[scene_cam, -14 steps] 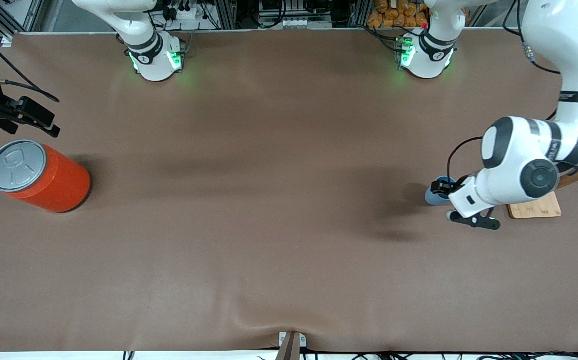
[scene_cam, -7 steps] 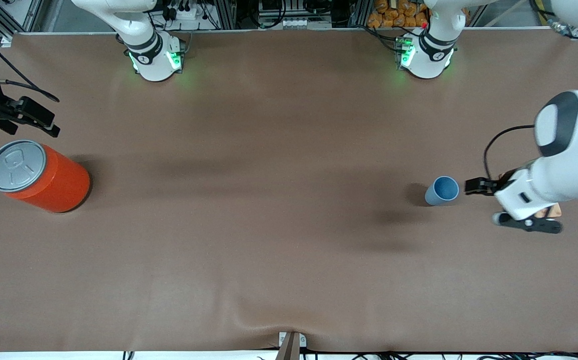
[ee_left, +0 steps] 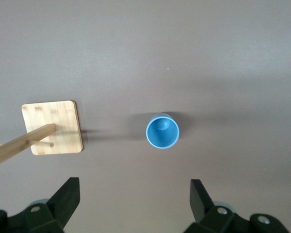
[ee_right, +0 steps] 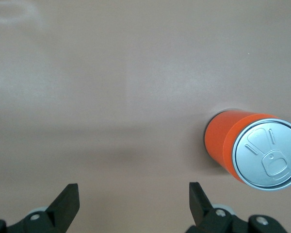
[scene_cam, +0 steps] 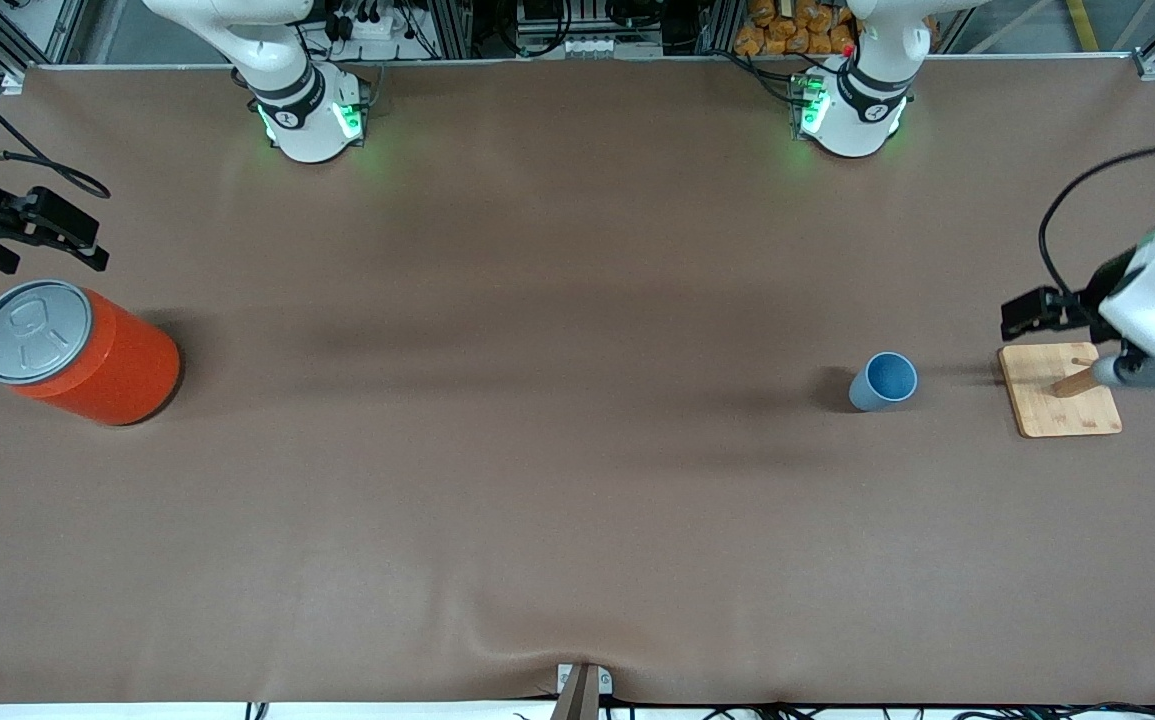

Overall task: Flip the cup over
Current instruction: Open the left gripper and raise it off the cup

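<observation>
The light-blue cup (scene_cam: 883,381) stands upright and mouth-up on the brown bench (scene_cam: 557,480), free of any grip. A wooden peg stand (scene_cam: 1059,390) sits beside the cup toward the left arm's end, well apart from it.

The left claw (scene_cam: 1102,345) hangs released and empty, high up, roughly over the cup rather than over that stand. The right claw (scene_cam: 12,235) waits, also spread wide and holding nothing, near the orange can (scene_cam: 77,355) that sits a long way from the cup at the right arm's end.

The flip looks done, so the main risks lie in any further motion near the cup. The stand's slanted peg (ee_left: 22,143) seems off to the side of the left claw, though its height is hard to judge. A low sweep could snag it, drag the stand into the cup and topple it.
</observation>
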{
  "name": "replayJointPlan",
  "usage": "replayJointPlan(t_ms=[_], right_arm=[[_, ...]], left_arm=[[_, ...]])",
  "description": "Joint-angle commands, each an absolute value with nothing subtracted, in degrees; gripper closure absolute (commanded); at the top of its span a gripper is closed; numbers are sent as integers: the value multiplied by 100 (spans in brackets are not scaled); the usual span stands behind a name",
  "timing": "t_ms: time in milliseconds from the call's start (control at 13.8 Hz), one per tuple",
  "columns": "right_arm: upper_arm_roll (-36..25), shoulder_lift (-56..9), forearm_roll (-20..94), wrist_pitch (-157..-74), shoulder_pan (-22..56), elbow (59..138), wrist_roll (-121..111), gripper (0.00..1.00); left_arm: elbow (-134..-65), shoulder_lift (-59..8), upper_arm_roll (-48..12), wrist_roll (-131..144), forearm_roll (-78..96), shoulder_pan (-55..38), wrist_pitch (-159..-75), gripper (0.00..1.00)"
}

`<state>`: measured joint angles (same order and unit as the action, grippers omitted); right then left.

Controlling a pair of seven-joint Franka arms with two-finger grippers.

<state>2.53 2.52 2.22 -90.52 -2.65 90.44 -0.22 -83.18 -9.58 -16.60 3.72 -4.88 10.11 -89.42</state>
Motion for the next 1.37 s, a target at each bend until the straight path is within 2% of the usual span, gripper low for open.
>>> replayJointPlan(t_ms=[0, 217, 940, 1013, 1230, 1302], right_arm=[[351, 202, 176, -8974, -413, 8921, -97, 0], [343, 202, 185, -8974, -431, 8921, -105, 0], [343, 193, 237, -8974, -483, 8921, -141, 0], [343, 202, 237, -8974, -483, 8921, -149, 0], [343, 202, 237, -8974, -483, 8921, -149, 0], [343, 202, 237, -8974, -483, 8921, -149, 0]], left_arm=[[-8612, -467, -1731, 483, -387, 1055, -8886, 0], [-8666, -229, -1723, 483, -202, 1081, -8886, 0], [-8376, -97, -1644, 475, -290, 1003, -8886, 0], [-8402, -71, -1548, 509, -299, 863, -8868, 0], [-8490, 96, -303, 510, -299, -338, -8701, 0], [-8542, 131, -151, 510, -299, -473, -8701, 0]])
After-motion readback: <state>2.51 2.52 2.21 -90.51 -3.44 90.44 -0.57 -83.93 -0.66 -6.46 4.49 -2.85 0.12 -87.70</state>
